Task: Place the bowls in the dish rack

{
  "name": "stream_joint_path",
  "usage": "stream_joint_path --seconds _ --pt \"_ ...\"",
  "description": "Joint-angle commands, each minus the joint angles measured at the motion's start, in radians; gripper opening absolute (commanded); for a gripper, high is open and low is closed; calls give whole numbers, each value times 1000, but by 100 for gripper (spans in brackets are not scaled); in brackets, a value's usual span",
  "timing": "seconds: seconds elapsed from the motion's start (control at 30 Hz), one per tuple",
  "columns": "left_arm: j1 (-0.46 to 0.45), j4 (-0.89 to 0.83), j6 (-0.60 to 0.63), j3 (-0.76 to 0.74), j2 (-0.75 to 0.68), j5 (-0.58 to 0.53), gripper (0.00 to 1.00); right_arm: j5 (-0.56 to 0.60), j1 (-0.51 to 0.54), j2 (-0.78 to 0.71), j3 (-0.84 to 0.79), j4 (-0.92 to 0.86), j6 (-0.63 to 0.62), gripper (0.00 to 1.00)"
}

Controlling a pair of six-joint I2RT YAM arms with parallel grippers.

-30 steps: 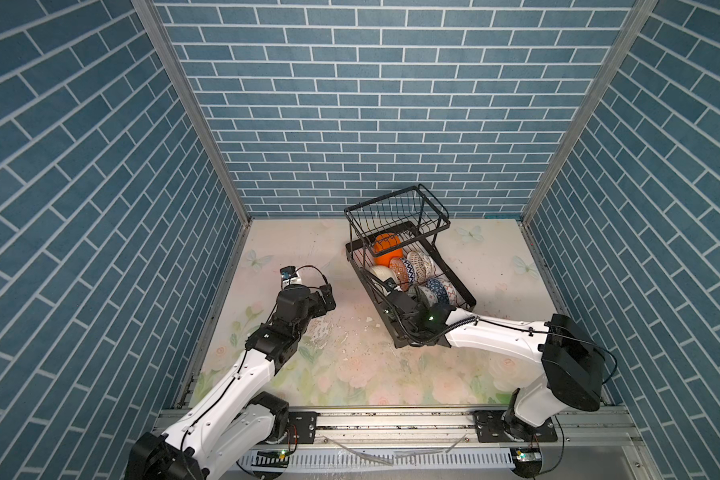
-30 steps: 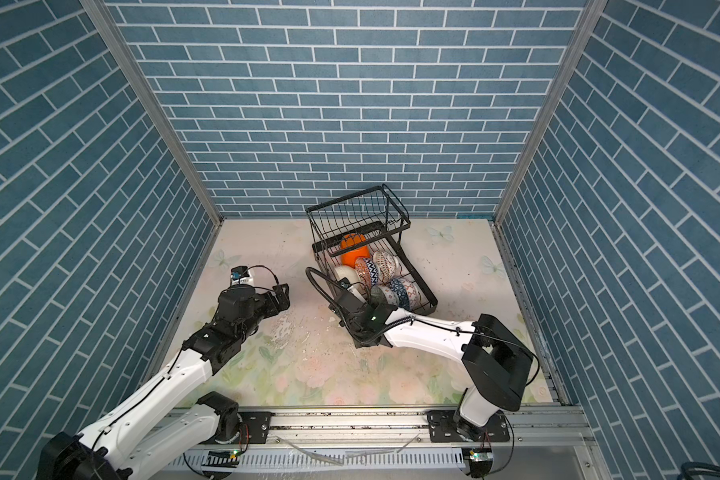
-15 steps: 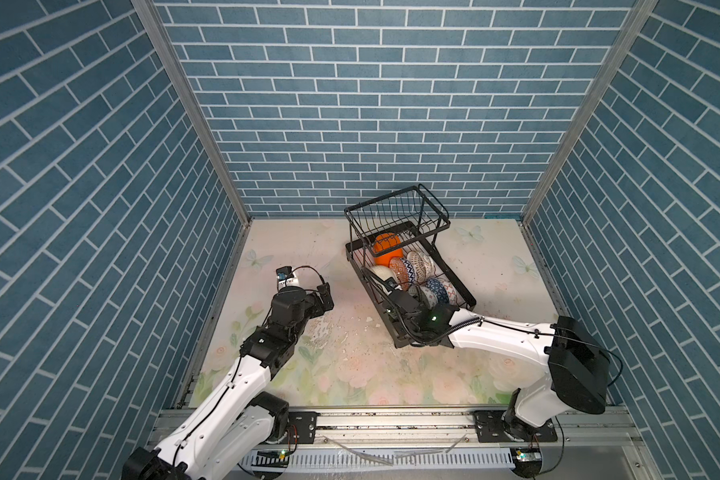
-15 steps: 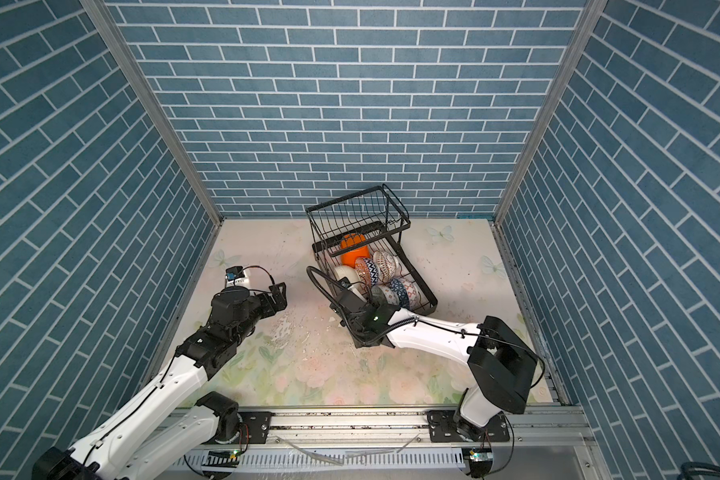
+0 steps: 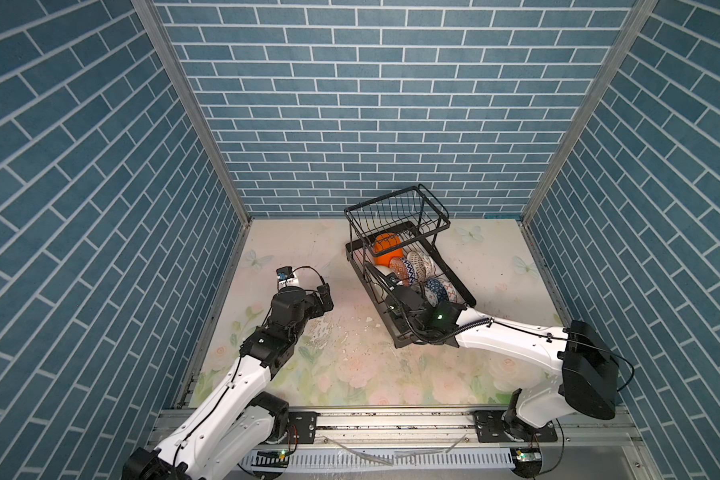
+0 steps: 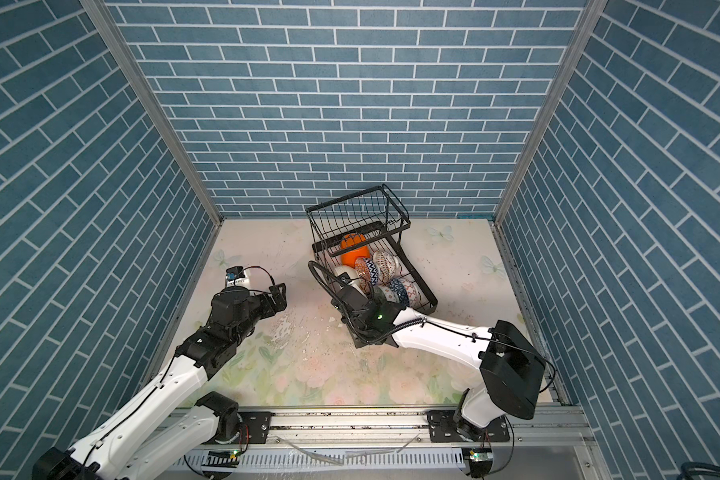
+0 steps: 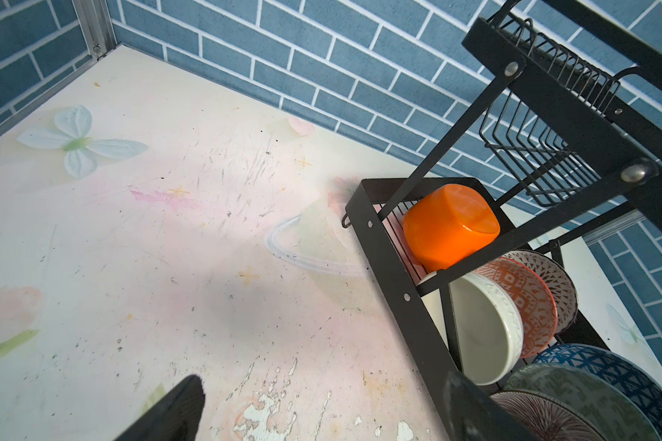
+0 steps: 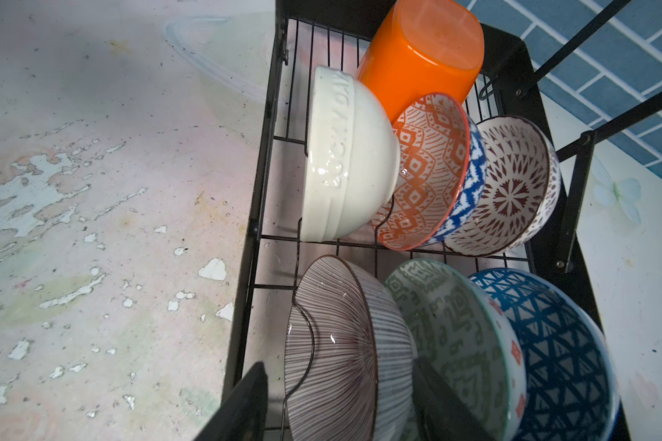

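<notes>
Dish rack (image 5: 403, 341) sits at rear-centre of the table (image 7: 150, 248), set at an angle, w/ raised basket (image 7: 543, 168) at the far end. All bowls seen are in the lower tray (image 8: 261, 191), standing on edge in two rows betw. the wire dividers.

Far row:
- Orange bowl (image 8: 417, 61), rounded-square, tipped base-up under the basket.
- Cream bowl (image 8: 344, 160), touching the orange one.
- Orange-red patterned bowl (image 8: 425, 172), blue/white zigzag outside, nested vs. the cream one.
- Brown-patterned bowl (image 8: 513, 183) by the far rail.

Near row:
- Brown striped bowl (image 8: 341, 336)
- Grey-green bowl (image 8: 448, 328)
- Blue lattice bowl (image 8: 551, 343)

These three lean on each other.

Writing: embossed band on the cream bowl appears to read "LUCKY DAY". No other text legible.

Right gripper (image 8: 339, 382) is at the rack's near end and straddles the striped bowl. One finger (image 8: 245, 404) is clear of the rim, so the bowl is let go, not pinched.

Left gripper (image 7: 322, 382) is spread wide w/ nothing in it, over the table, left of the rack and apart from it.
</notes>
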Motion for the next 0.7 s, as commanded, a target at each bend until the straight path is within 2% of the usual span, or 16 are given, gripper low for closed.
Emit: stream_joint_path --seconds 0.0,0.2,0.4,0.67 --pt "9 -25 14 2 -10 7 100 29 2 -48 55 -29 -20 62" --pt "16 -47 21 19 -6 7 100 57 -47 -115 60 -53 -14 64" --pt "30 -90 23 48 14 -9 100 102 -143 -180 36 -73 -27 68" --pt "94 -195 17 136 117 -72 100 105 -378 -252 -8 -108 -38 72"
